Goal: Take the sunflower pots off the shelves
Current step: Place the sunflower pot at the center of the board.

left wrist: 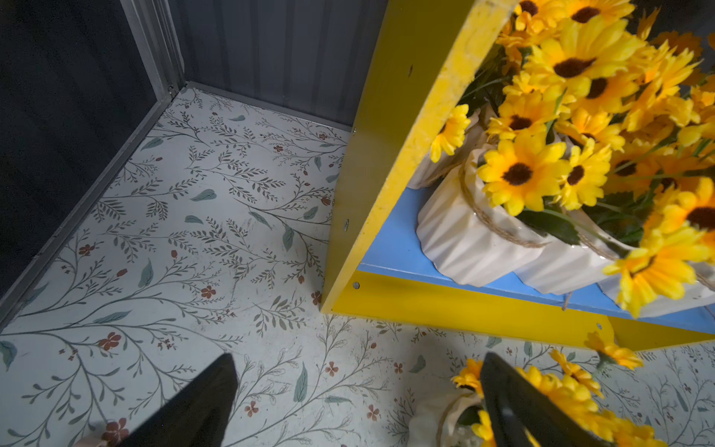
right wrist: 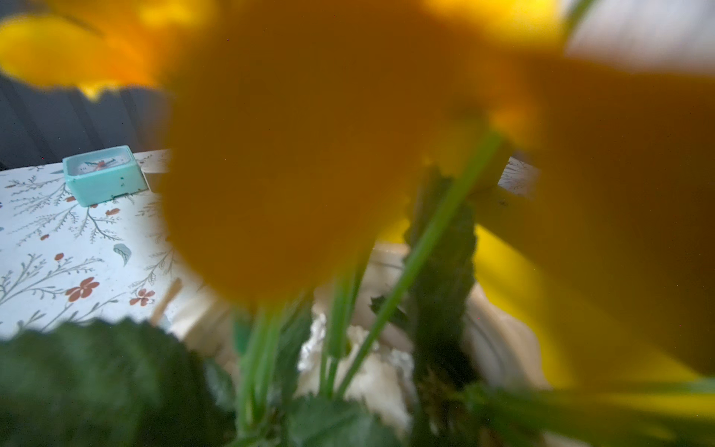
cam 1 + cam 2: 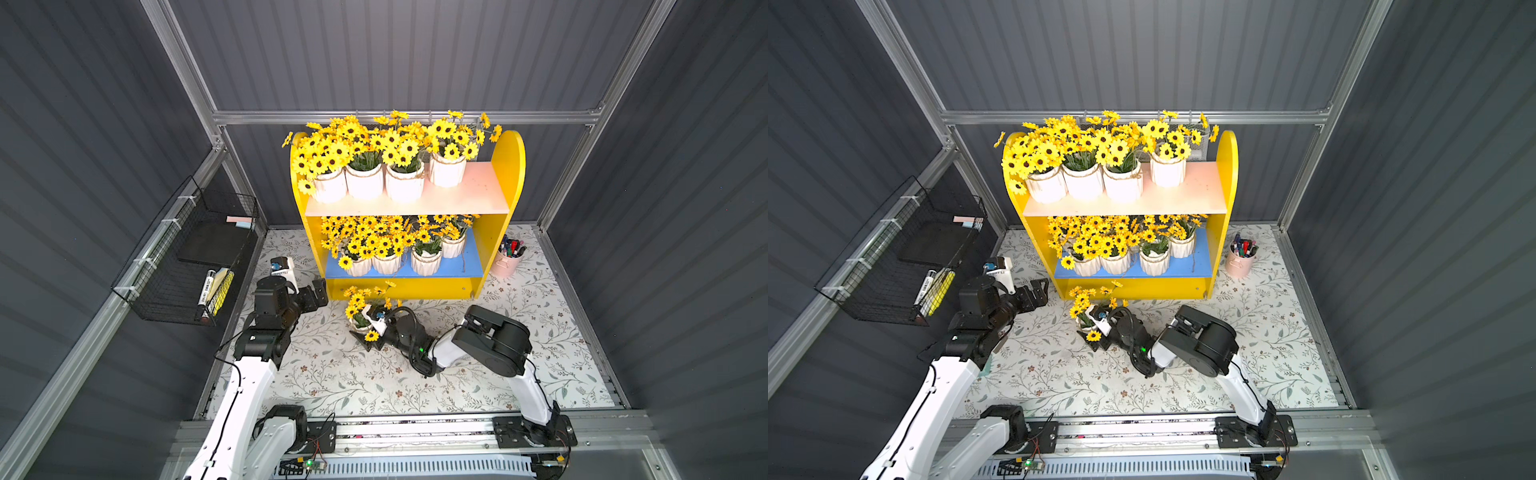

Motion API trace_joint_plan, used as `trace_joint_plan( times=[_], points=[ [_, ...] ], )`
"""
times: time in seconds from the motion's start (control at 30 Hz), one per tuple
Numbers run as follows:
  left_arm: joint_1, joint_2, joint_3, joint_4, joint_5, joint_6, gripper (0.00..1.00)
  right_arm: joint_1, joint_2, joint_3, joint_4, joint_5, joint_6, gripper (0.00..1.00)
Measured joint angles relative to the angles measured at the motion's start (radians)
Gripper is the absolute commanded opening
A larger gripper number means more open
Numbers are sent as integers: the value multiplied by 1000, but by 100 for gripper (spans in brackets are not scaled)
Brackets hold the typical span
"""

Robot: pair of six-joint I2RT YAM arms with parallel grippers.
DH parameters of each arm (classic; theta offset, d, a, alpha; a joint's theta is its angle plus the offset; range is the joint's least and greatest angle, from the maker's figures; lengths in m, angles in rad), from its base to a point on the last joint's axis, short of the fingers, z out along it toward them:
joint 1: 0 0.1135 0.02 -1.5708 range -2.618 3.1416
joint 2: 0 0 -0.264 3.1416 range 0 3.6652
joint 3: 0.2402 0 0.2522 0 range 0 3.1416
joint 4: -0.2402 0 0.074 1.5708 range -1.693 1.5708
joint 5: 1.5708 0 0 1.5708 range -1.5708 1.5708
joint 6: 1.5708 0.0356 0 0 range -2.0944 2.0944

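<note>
The shelves (image 3: 509, 166) (image 3: 1225, 166) (image 1: 387, 154) stand at the back of the floral mat. Several sunflower pots (image 3: 405, 185) line the pink upper board, and several more (image 3: 426, 262) (image 1: 464, 247) sit on the blue lower board. One more sunflower pot (image 3: 360, 327) (image 3: 1086, 323) (image 1: 429, 422) is low down in front of the shelves. My right gripper (image 3: 365, 324) (image 3: 1096, 322) has its jaws on either side of that pot, spread wide. Flowers block the right wrist view, so I cannot see whether they press on it. My left gripper (image 3: 319, 291) (image 1: 358, 360) hangs open and empty left of the shelves.
A pink cup of pens (image 3: 507, 259) stands right of the shelves. A black wire basket (image 3: 187, 257) hangs on the left wall. A small teal clock (image 2: 102, 176) lies on the mat (image 3: 332, 374). White mesh (image 3: 1200, 141) shows behind the top flowers.
</note>
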Motion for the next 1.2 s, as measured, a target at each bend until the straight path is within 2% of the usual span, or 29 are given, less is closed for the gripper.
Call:
trace_joint_plan(
  times=[0.33,0.63,0.73,0.77,0.8,0.9,0.93,1.2],
  points=[
    [0,0,-1,0,10,0,100,-4,105,89,25,-24,-8,0],
    [0,0,-2,8,25,0,99,-15,184,210,5,-114,31,0],
    [0,-2,-2,8,25,0,99,-17,199,260,-38,-154,51,5],
    [0,-2,-2,8,25,0,99,-17,204,277,-55,-166,58,12],
    [1,-3,-2,9,25,0,99,-17,206,289,-69,-178,64,23],
    [1,-3,-2,15,25,0,99,-17,208,325,-125,-213,69,88],
    [1,-3,-2,18,25,0,99,-17,207,332,-139,-218,70,99],
    [1,-11,-3,20,25,0,99,-15,141,282,-246,-215,65,99]
  ],
)
